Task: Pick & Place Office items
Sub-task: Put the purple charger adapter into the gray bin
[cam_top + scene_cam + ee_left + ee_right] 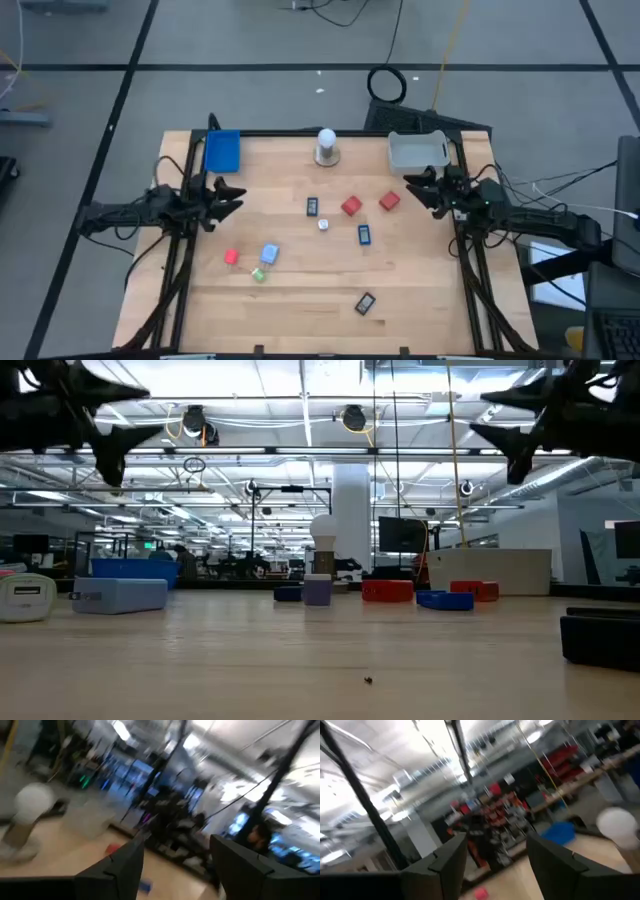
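Note:
The office items lie loose on the wooden table in the high view: two red blocks [351, 206] [389, 201], a smaller red piece [231, 257], a light-blue block [269, 254], a green bit [259, 274], a white bit [323, 225], and dark blue-black pieces [312, 207] [364, 234] [365, 302]. My left gripper [232, 197] hovers open at the table's left edge. My right gripper [413, 187] hovers open at the right edge, near the grey tray. Both are raised above the table and hold nothing.
A blue tray [222, 151] sits at the far left corner and a grey tray [418, 150] at the far right corner. A white ball on a round base [327, 146] stands at the far edge between them. Bare wood shows along the near edge.

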Controlling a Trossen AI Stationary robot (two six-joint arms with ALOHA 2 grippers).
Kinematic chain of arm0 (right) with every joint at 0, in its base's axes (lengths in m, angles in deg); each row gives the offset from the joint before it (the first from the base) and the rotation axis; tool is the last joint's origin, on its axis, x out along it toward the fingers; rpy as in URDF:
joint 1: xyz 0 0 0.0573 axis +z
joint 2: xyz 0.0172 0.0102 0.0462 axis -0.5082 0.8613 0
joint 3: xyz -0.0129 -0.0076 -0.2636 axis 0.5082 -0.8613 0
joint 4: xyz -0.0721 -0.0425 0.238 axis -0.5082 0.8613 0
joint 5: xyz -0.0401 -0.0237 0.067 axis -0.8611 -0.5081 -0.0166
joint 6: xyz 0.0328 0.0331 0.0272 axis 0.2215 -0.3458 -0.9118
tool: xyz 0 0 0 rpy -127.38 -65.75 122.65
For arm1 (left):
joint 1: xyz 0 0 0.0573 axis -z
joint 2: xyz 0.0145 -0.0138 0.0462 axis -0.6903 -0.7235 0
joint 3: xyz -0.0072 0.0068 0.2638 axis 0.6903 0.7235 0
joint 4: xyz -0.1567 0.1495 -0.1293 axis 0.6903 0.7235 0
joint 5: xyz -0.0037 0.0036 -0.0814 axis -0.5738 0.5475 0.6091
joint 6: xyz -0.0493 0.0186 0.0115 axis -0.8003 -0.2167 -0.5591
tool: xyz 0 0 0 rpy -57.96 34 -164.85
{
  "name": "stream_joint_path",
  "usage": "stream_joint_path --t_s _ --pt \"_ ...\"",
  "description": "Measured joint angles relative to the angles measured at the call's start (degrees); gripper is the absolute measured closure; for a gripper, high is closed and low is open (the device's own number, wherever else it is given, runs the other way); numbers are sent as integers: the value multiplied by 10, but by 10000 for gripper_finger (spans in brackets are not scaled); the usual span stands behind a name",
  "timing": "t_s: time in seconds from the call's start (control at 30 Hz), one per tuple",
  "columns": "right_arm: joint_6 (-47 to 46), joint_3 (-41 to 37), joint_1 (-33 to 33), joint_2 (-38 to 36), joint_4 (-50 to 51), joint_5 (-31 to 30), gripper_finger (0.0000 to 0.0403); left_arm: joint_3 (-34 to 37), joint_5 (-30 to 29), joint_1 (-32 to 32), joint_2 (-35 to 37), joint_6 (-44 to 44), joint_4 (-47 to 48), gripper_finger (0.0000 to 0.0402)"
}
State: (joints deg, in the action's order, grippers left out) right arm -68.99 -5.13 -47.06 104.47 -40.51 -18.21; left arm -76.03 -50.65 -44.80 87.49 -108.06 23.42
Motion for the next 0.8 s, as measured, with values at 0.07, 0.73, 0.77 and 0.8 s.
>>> stream_joint_path --t_s 0.07,0.73,0.77,0.8 --pt "5 0 0 1 32 -3 206 0 -11 0 0 -7 38 172" --pt "188 0 0 67 122 -108 206 -56 -79 -69 -95 135 115 172" --pt "190 2 0 69 116 -108 206 -68 -71 -75 -105 140 123 172" --pt "195 6 0 70 113 -107 206 -84 -65 -81 -116 146 134 172"
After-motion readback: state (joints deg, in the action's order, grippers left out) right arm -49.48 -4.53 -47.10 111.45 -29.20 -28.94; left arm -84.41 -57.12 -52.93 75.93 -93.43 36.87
